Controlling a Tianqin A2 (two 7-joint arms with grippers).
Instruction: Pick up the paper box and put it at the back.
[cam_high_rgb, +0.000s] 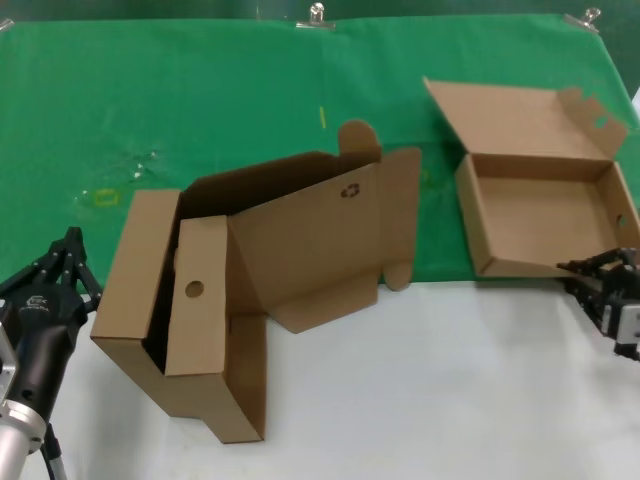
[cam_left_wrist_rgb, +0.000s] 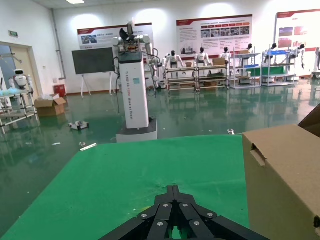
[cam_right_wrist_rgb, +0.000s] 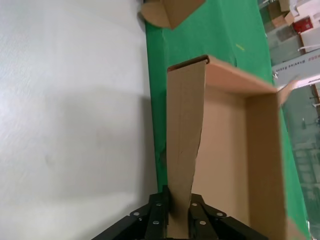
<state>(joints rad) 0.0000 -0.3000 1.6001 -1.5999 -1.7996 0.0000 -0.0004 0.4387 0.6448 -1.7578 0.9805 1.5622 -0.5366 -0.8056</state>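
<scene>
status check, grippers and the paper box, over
Right gripper shut on paper box front wall, lid open. Left gripper idle beside nested boxes. Green cloth behind.

Layout around the green cloth

The paper box (cam_high_rgb: 540, 205) lies open on the cloth's (cam_high_rgb: 200, 110) right part, lid back, its near wall at the cloth's front edge. The right gripper (cam_right_wrist_rgb: 176, 212) sits just in front of that wall, jaws closed on it. The slotted boxes (cam_high_rgb: 240, 290) straddle the cloth's front edge, left of the paper box. The left gripper (cam_high_rgb: 62, 270) is left of them.
</scene>
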